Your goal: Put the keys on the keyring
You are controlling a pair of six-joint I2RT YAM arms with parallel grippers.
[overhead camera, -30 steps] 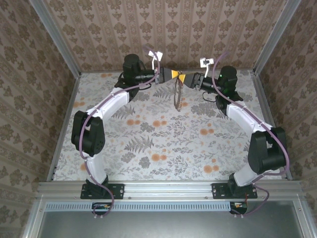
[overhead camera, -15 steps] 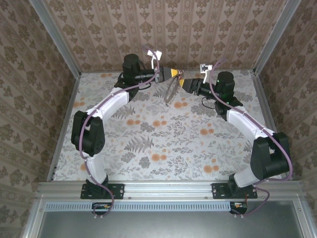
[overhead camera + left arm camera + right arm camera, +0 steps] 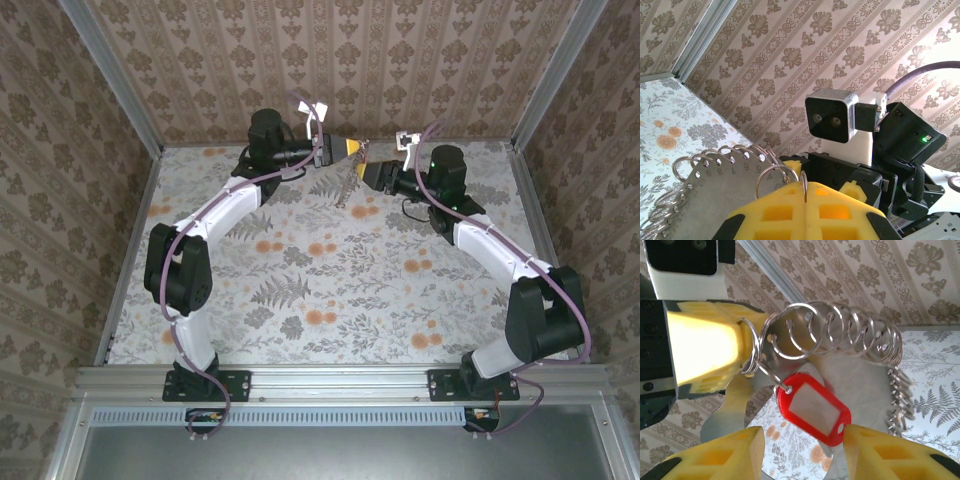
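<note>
The keyring (image 3: 345, 185) is a grey metal disc (image 3: 865, 375) edged with several small split rings, hanging upright in mid-air near the back wall. My left gripper (image 3: 357, 150) holds it from the left, its yellow fingers (image 3: 790, 210) shut on one split ring (image 3: 804, 182). A red plastic key tag hangs from a ring beside that grip. My right gripper (image 3: 369, 172) faces it from the right, open. Its yellow fingers (image 3: 890, 452) stand either side of the red tag, and the right one touches its lower end.
Both arms reach over the flower-patterned table (image 3: 330, 290) toward the papered back wall (image 3: 400, 70). Aluminium posts (image 3: 110, 70) and side walls close the space left and right. The right wrist's camera block (image 3: 832, 120) sits close in front of the left gripper.
The right gripper has moved down, and its jaws have narrowed. The hanging ring has turned and swung slightly left. The left gripper kept its hold.
</note>
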